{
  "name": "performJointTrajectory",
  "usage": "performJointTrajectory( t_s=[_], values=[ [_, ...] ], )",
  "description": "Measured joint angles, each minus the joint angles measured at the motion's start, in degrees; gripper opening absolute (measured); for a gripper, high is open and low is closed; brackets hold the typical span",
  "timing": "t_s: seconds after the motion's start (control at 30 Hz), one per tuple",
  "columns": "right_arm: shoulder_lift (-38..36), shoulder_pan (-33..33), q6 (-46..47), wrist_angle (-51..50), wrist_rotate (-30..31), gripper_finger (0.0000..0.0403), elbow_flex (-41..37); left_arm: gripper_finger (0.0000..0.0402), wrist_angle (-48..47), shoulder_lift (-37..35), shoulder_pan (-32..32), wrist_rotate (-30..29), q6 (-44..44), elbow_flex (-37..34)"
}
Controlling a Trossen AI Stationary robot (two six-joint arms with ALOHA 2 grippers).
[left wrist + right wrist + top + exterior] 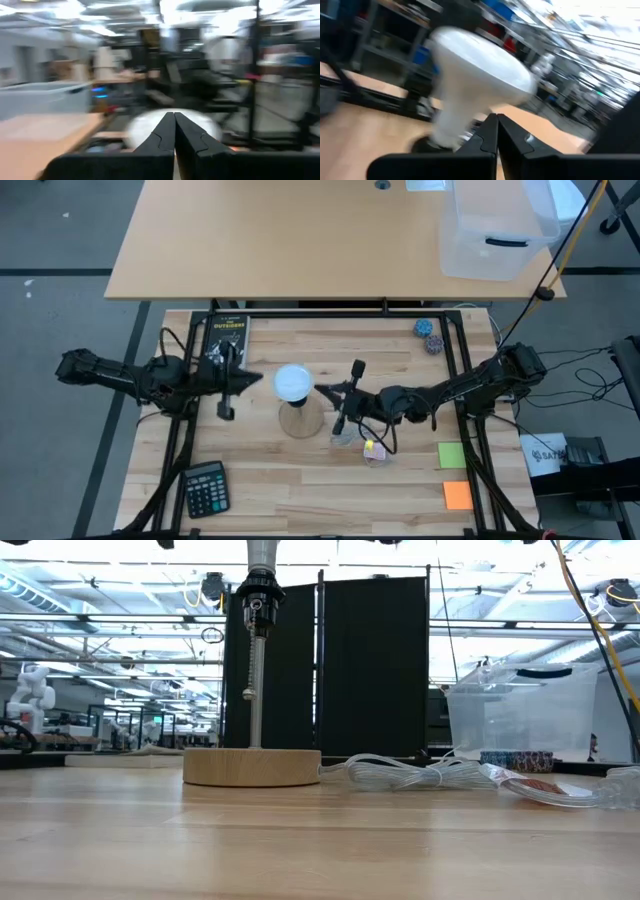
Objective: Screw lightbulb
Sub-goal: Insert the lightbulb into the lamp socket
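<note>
Lightbulb (293, 382), smooth frosted dome, between left fingers (229, 383) and right fingers (342, 402), both clenched empty.

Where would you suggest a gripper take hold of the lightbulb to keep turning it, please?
Probably around the white dome of the lightbulb, coming in level from the side with a finger on either flank. It stands upright on the lamp stand, screw base down at the socket, so only the dome is free. The right gripper is beside it, the left gripper opposite; both are shut.
</note>
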Motion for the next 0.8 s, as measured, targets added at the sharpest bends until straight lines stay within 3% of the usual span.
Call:
performJointTrajectory(
  t_s=[0.07, 0.37, 0.8],
  values=[
    [0.0, -1.0, 0.05, 0.66, 1.11, 0.0, 0.0, 0.0, -0.24, 1.37, -1.33, 2.0, -0.07, 0.01],
    [0.0, -3.23, -1.19, 7.43, -0.77, 0.0, 0.0, 0.0, 0.48, 7.72, -3.35, -0.4, -0.9, 0.01],
    [0.0, -3.2, -1.83, 7.89, -5.92, 0.0, 0.0, 0.0, 1.94, 7.9, -3.33, -2.49, -0.47, 0.01]
  ],
)
